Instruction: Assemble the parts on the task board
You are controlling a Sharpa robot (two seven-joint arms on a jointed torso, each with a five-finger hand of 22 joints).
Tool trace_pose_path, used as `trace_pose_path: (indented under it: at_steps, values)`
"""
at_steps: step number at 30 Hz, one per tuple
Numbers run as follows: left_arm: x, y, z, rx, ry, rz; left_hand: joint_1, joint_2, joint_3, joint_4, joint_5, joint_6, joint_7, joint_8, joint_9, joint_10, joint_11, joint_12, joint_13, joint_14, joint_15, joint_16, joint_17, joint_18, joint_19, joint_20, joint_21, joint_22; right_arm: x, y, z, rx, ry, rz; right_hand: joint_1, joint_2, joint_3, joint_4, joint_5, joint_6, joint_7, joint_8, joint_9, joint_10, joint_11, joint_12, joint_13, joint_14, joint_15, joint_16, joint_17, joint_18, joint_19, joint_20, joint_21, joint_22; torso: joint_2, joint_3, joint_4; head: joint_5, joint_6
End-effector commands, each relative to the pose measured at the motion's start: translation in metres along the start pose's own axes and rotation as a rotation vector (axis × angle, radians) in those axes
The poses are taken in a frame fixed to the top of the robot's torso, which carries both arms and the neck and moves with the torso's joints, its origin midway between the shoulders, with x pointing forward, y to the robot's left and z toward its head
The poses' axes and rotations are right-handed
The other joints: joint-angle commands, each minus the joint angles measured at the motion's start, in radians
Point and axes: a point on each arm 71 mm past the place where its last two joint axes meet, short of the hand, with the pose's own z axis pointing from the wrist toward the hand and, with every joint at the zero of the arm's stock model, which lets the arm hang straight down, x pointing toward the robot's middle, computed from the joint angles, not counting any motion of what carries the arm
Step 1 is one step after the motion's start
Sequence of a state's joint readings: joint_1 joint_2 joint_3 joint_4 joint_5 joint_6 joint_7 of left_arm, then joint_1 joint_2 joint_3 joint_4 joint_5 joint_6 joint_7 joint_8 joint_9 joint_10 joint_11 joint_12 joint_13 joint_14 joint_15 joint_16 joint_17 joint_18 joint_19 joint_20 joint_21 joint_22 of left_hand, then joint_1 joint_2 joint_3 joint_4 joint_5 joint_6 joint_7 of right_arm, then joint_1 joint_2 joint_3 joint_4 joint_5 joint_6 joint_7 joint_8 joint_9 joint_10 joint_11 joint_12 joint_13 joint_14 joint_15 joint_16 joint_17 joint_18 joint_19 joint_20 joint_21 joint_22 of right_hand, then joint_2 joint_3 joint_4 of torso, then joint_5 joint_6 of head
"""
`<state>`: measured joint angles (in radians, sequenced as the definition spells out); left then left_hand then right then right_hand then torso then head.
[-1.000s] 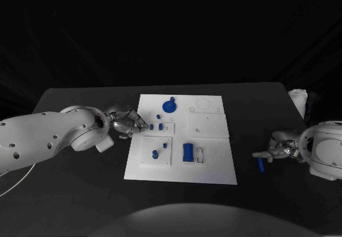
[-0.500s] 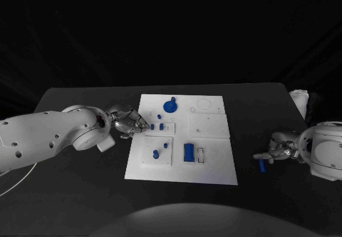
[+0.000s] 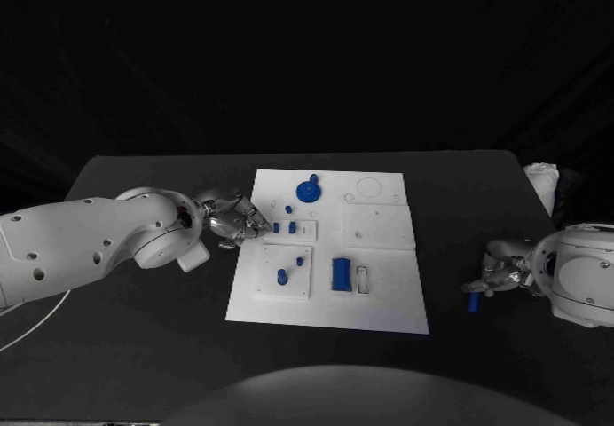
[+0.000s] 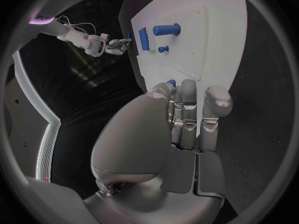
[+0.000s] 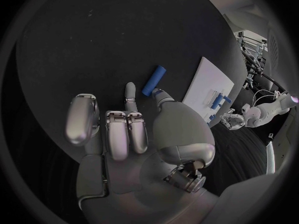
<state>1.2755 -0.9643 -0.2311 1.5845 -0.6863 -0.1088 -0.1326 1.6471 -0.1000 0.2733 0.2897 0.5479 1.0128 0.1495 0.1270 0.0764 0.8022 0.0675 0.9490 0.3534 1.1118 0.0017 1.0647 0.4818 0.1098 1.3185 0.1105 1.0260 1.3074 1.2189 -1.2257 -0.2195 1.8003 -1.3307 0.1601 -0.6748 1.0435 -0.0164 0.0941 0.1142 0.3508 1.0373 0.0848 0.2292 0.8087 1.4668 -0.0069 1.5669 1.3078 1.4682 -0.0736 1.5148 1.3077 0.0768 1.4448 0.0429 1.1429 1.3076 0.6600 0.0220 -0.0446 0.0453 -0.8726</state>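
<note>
Head view has the left hand [image 3: 237, 221] clenched at the task board's [image 3: 384, 306] edge, while the right hand [image 3: 501, 271] hovers over the desk [image 3: 153, 355] near a blue peg [image 3: 474, 301].

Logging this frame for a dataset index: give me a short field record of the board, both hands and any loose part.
board: white task board mid-table, blue parts on it
left hand: left hand at the board's left edge, by two small blue pegs; grip unclear
right hand: right hand off the board, fingertips at blue cylinder
loose part: blue cylinder lying on the black table
</note>
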Motion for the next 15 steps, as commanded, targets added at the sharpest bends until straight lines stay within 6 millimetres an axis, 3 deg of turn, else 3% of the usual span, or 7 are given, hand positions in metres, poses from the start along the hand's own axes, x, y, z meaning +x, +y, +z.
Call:
trace_pose_path:
  at_steps: [1,6,15]
  values:
    - [0.0022,-0.0022,0.0004,0.005,0.017,0.004,-0.002,-0.005,0.006,0.0,0.003,0.003,-0.003,0.004,0.0,-0.005,0.001,0.006,0.001,-0.004,0.0,0.001,-0.001,0.002,-0.006,-0.003,-0.004,0.115,0.0208,-0.0007,0.0066,0.007,0.086,0.007,0.04,0.001,0.019,-0.028,0.048,-0.001,-0.009,-0.07,-0.492,0.104,0.005,0.004,0.263,0.08,0.006,-0.004,0.164,0.008,-0.006,-0.001,-0.006,0.144,0.0,0.0,-0.0006,0.002,0.0]
    - [0.0023,-0.0023,0.0007,0.004,0.019,0.004,-0.002,-0.005,0.006,0.0,0.003,0.003,-0.003,0.004,0.0,-0.006,0.001,0.006,0.001,-0.005,0.0,0.001,-0.001,0.002,-0.006,-0.003,-0.004,0.116,0.0256,-0.0009,0.0096,0.007,0.101,0.039,0.102,0.001,0.068,-0.088,0.132,0.014,-0.013,-0.07,-0.479,0.104,0.002,0.004,0.263,0.08,0.004,-0.007,0.16,0.01,-0.007,-0.004,-0.015,0.143,0.0,0.0003,-0.001,0.003,0.0]
    - [0.0034,-0.0033,0.0023,0.003,0.025,0.007,-0.003,-0.005,0.007,0.001,0.003,0.003,-0.003,0.003,0.0,-0.008,0.001,0.006,0.001,-0.006,0.0,0.0,-0.001,0.002,-0.006,-0.003,-0.005,0.115,0.0253,-0.0019,0.0116,0.006,0.078,0.105,0.13,0.002,0.136,-0.145,0.194,0.034,-0.023,-0.052,-0.444,0.104,-0.007,0.004,0.263,0.077,-0.004,-0.014,0.149,0.01,-0.006,-0.01,-0.023,0.143,0.0,0.0002,-0.0003,0.001,0.0]
